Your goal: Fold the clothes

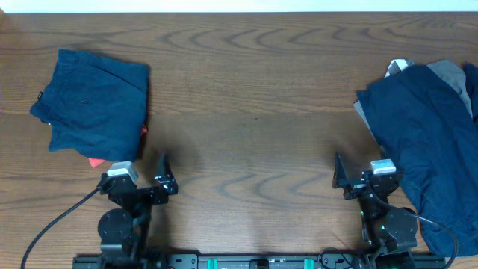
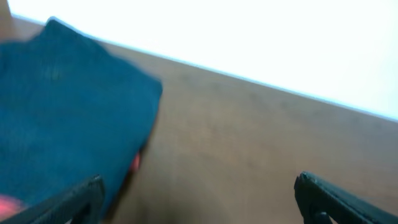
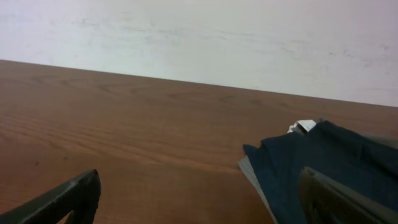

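Note:
A folded navy garment (image 1: 93, 101) lies at the back left of the table, with a bit of red cloth (image 1: 95, 161) under its near edge; it also shows in the left wrist view (image 2: 62, 106). A rumpled pile of navy and grey clothes (image 1: 429, 142) lies at the right, also seen in the right wrist view (image 3: 323, 162). My left gripper (image 1: 164, 175) is open and empty, just right of the folded garment (image 2: 199, 199). My right gripper (image 1: 342, 175) is open and empty, just left of the pile (image 3: 199, 199).
The wooden table (image 1: 246, 104) runs between the two heaps. Both arm bases stand at the front edge, with a black cable (image 1: 52, 224) trailing at the front left. A pale wall (image 3: 199, 37) lies beyond the far edge.

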Controlling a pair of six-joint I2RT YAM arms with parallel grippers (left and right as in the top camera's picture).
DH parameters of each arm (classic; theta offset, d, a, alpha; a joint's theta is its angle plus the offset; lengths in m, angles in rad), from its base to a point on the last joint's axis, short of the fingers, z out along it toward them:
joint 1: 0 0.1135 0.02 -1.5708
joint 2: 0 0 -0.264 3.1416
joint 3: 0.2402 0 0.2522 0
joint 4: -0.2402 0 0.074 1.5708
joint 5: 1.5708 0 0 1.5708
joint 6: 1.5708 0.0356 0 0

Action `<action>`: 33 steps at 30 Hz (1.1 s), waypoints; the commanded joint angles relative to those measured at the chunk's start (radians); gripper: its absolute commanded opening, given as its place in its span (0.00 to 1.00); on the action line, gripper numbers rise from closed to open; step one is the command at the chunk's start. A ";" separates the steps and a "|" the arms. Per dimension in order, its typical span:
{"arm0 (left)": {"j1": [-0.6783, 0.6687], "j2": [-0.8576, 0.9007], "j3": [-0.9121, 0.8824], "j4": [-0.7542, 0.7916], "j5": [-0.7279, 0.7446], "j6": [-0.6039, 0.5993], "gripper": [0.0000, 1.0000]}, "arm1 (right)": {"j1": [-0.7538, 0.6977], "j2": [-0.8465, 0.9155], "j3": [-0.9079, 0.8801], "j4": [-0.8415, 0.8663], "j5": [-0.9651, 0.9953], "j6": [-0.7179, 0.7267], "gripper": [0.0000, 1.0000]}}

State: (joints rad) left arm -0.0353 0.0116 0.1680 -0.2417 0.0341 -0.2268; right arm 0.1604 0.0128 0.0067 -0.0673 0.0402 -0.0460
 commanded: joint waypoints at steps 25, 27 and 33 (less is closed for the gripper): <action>0.006 0.001 -0.164 0.171 -0.039 0.062 0.98 | 0.005 -0.002 -0.001 -0.004 -0.004 -0.014 0.99; 0.006 0.001 -0.164 0.171 -0.039 0.062 0.98 | 0.005 -0.002 -0.001 -0.004 -0.004 -0.014 0.99; 0.006 0.001 -0.164 0.171 -0.039 0.062 0.98 | 0.005 -0.002 -0.001 -0.004 -0.004 -0.015 0.99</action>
State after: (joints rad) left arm -0.0341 0.0113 0.0193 -0.0284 0.0189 -0.1818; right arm 0.1604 0.0128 0.0067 -0.0669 0.0402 -0.0486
